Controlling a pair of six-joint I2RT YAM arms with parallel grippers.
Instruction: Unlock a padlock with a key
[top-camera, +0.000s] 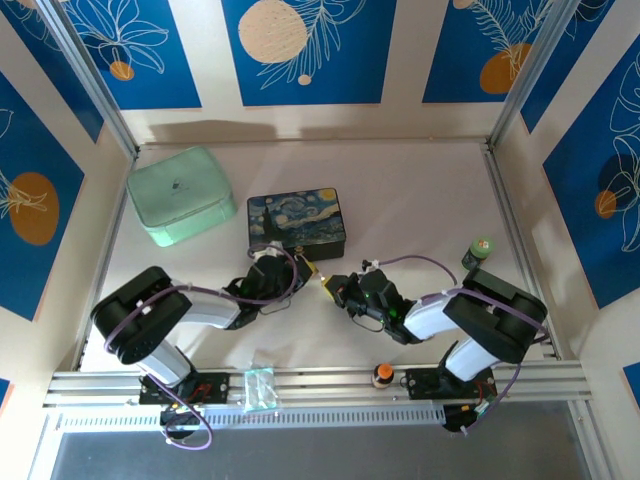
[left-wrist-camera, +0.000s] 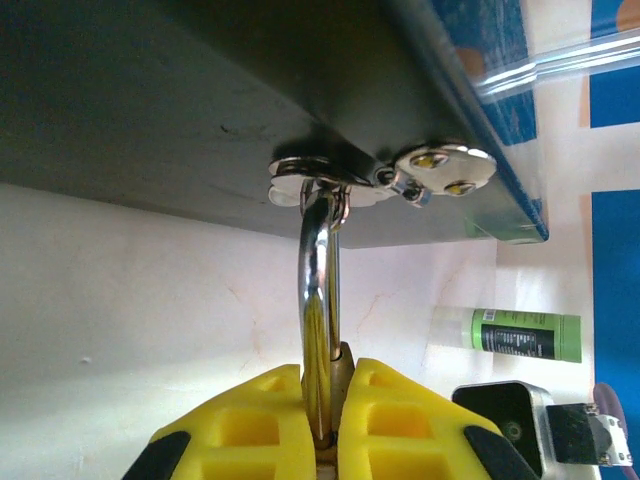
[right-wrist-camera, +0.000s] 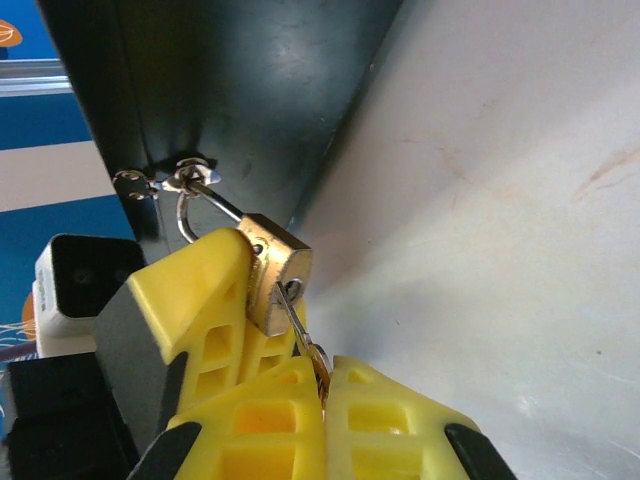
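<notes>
The left hand (left-wrist-camera: 325, 425) is closed on the padlock (right-wrist-camera: 277, 268), which hangs by its shackle from the hasp (left-wrist-camera: 325, 180) of the starry tin (top-camera: 296, 218). I judge this grip braces the body against twisting. The right hand (right-wrist-camera: 325, 395) pinches the key (right-wrist-camera: 300, 325), blade seated in the keyhole, placed for a turn. My left wrist view shows the shackle through the hasp; my right wrist view shows the key's entry.

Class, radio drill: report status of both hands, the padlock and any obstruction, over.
Left hand shut on padlock. Right hand shut on key, tip in padlock's base. Shackle hooked through hasp of starry-night tin. Tin wall crowds both hands.
</notes>
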